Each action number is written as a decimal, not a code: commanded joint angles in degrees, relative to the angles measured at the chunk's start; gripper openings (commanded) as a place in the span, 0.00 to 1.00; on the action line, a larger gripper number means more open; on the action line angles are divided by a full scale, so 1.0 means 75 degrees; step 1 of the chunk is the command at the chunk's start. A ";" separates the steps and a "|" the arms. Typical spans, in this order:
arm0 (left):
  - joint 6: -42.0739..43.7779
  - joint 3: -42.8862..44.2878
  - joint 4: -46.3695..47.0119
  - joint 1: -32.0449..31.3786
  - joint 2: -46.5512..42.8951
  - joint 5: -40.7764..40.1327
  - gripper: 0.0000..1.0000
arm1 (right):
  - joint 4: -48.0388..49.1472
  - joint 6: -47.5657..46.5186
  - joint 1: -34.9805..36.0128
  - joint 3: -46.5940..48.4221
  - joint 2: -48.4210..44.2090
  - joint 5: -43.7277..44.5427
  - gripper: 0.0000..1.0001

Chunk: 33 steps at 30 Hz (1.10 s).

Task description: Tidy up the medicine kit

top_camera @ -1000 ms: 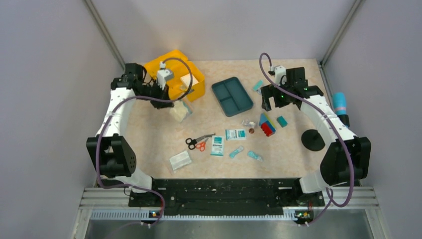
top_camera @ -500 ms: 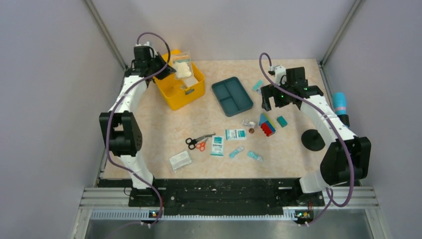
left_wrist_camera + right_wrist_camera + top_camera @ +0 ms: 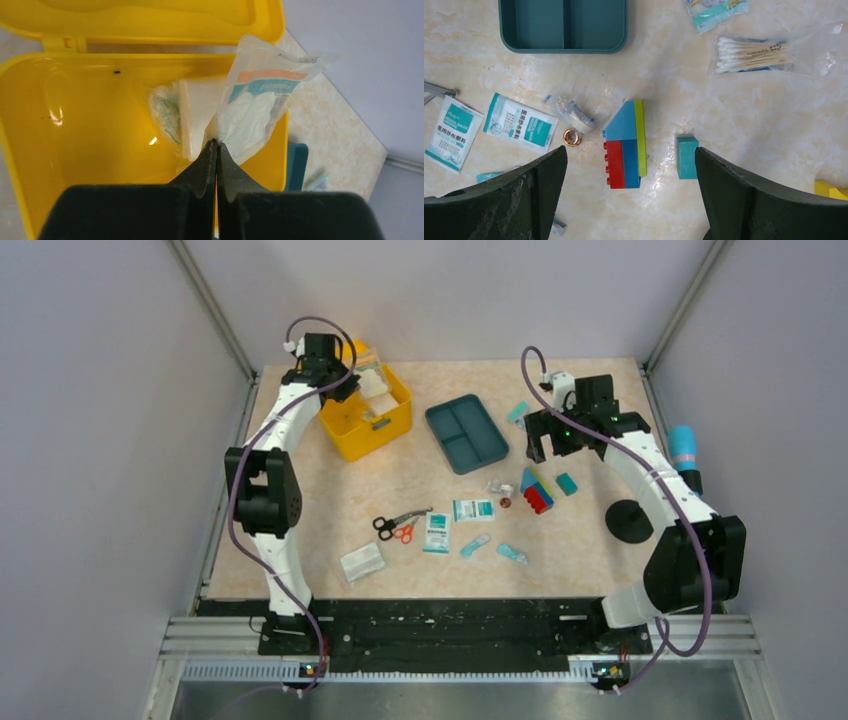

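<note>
- The medicine kit (image 3: pixel 75 130), a bright yellow box of smooth glossy plastic with rounded corners, stands at the far left of the table with its hinged lid (image 3: pixel 150 15) thrown back. In the top view it sits left of the tray.
- The left gripper (image 3: pixel 216 147) has its black tapered jaws pressed together on the lower edge of a clear crinkly plastic pouch (image 3: pixel 255 100). The pouch hangs over the kit's right-hand wall.
- The pouch carries an orange band above a teal band. The print on both is too blurred to read. White folded material fills its lower part.
- Two more soft white packets (image 3: pixel 192 117) lean inside the kit, against the same wall.
- The right gripper (image 3: pixel 630 165) hangs over the table with its black jaws spread wide, holding nothing.
- Below it lies a studded stack of blue, red and lime plastic toy bricks (image 3: pixel 624 145), with a small teal cube (image 3: pixel 686 157) just beside it.
- Two flat white-and-teal paper sachets (image 3: pixel 519 125) bear Chinese characters in teal. Their smaller print cannot be made out.
- A clear bag of wooden-stemmed cotton swabs (image 3: pixel 754 55) lies near the bricks.
- A dark teal matte plastic tray with rounded compartments (image 3: pixel 564 25) rests on the beige marbled tabletop (image 3: pixel 724 115).
</note>
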 commanded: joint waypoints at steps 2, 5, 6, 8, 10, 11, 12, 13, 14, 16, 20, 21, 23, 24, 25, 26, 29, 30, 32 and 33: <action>-0.0216 0.0315 -0.0115 -0.0033 0.0332 -0.0772 0.00 | 0.0064 -0.0050 0.0079 -0.0046 -0.0426 0.0032 0.96; -0.0209 0.0365 -0.0052 -0.0122 0.0507 -0.0752 0.00 | 0.0055 -0.0049 0.0080 -0.0030 -0.0409 0.0017 0.97; -0.0203 0.0358 0.0006 -0.0152 0.0545 -0.0682 0.00 | 0.0053 -0.0049 0.0072 -0.0018 -0.0410 0.0022 0.96; -0.0187 0.0349 0.0101 -0.0217 0.0597 -0.0492 0.00 | 0.0061 -0.0061 0.0071 -0.0012 -0.0410 0.0039 0.97; -0.0164 0.0308 0.0174 -0.0276 0.0621 -0.0296 0.00 | 0.0060 -0.0070 0.0071 -0.0044 -0.0413 0.0039 0.96; -0.0159 0.0278 0.0209 -0.0300 0.0634 -0.0190 0.00 | 0.0071 -0.0073 0.0073 -0.0057 -0.0405 0.0040 0.96; -0.0146 0.0255 0.0244 -0.0318 0.0642 -0.0100 0.00 | 0.0068 -0.0064 0.0078 -0.0082 -0.0410 0.0024 0.96; -0.0125 0.0214 0.0287 -0.0331 0.0635 -0.0029 0.03 | 0.0075 -0.0062 0.0071 -0.0101 -0.0428 0.0003 0.96; -0.0068 0.0186 0.0339 -0.0326 0.0648 0.0039 0.10 | 0.0089 -0.0061 0.0073 -0.0117 -0.0426 -0.0012 0.96; 0.0177 0.0219 0.0375 -0.0317 0.0573 0.0062 0.31 | 0.0094 -0.0050 0.0074 -0.0106 -0.0411 -0.0019 0.96; 0.0798 0.0202 0.0414 -0.0155 0.0048 0.0440 0.51 | 0.0098 -0.0051 0.0075 -0.0076 -0.0451 0.0013 0.96; 0.0989 0.0172 0.0401 -0.0104 -0.0138 0.0538 0.54 | 0.0096 -0.0050 0.0071 -0.0084 -0.0467 0.0006 0.96; 0.1408 0.0081 0.0390 0.0002 -0.0579 0.0754 0.55 | 0.0101 -0.0038 0.0073 -0.0118 -0.0499 -0.0006 0.96; 0.1822 0.0037 0.0400 0.0033 -0.0821 0.0924 0.56 | 0.0105 -0.0038 0.0070 -0.0136 -0.0513 -0.0017 0.97; 0.2195 0.0004 0.0382 0.0049 -0.1062 0.1305 0.56 | 0.0110 -0.0029 0.0070 -0.0165 -0.0525 -0.0021 0.97; 0.2616 -0.0096 0.0354 0.0052 -0.1303 0.1647 0.56 | 0.0126 -0.0034 0.0072 -0.0197 -0.0533 -0.0030 0.96; 0.4370 -0.1099 0.0392 0.0041 -0.2381 0.3228 0.57 | 0.0140 -0.0047 0.0074 -0.0259 -0.0571 -0.0019 0.97; 0.5083 -0.1668 0.0377 0.0041 -0.2822 0.3766 0.57 | 0.0162 -0.0049 0.0071 -0.0283 -0.0577 -0.0023 0.97; 0.6729 -0.3265 0.0154 0.0041 -0.3782 0.4620 0.58 | 0.0181 -0.0051 0.0071 -0.0314 -0.0578 -0.0049 0.96; 0.7608 -0.3884 -0.0142 0.0041 -0.4382 0.4948 0.58 | 0.0192 -0.0051 0.0070 -0.0331 -0.0569 -0.0069 0.96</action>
